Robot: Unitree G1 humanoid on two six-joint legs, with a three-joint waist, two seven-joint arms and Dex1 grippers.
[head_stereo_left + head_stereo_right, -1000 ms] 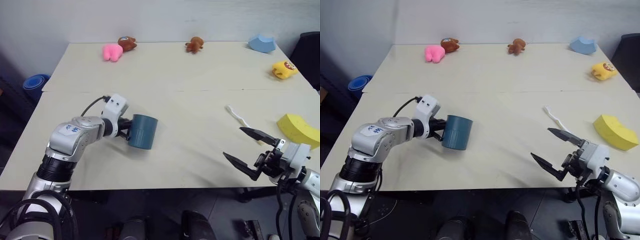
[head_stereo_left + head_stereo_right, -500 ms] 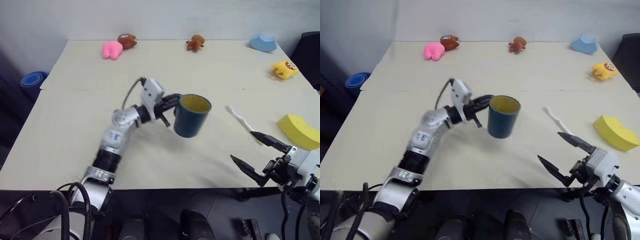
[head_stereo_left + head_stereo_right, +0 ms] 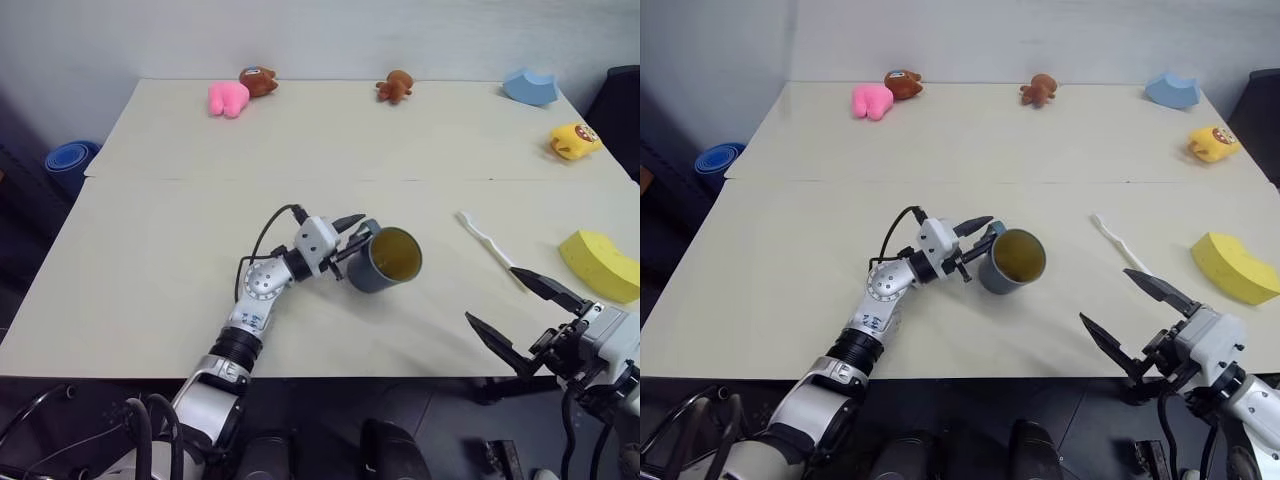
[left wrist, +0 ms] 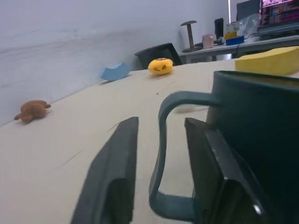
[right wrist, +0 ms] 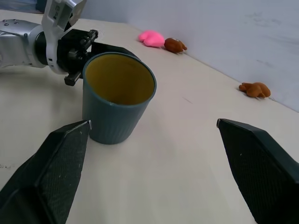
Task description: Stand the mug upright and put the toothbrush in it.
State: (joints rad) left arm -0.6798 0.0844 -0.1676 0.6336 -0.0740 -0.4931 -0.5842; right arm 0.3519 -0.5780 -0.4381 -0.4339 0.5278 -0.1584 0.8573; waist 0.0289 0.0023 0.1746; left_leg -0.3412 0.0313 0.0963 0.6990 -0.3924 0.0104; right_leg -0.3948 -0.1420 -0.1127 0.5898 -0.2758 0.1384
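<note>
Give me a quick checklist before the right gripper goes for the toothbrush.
1. Dark teal mug with yellow inside standing upright on the table: ok.
2. Left gripper clear of the mug: not ok, its fingers straddle the loop handle.
3. Slim white plastic toothbrush lying free on the table: ok.
4. Right gripper open: ok.
5. Yellow sponge wedge apart from the toothbrush: ok.
6. Mug mouth unobstructed: ok.

I find no legible text, label, brand, number or sign on anything in view. A monitor [image 4: 280, 13] beyond the far end of the table [image 4: 56, 140] shows bright coloured patches, but nothing on it can be read.
</note>
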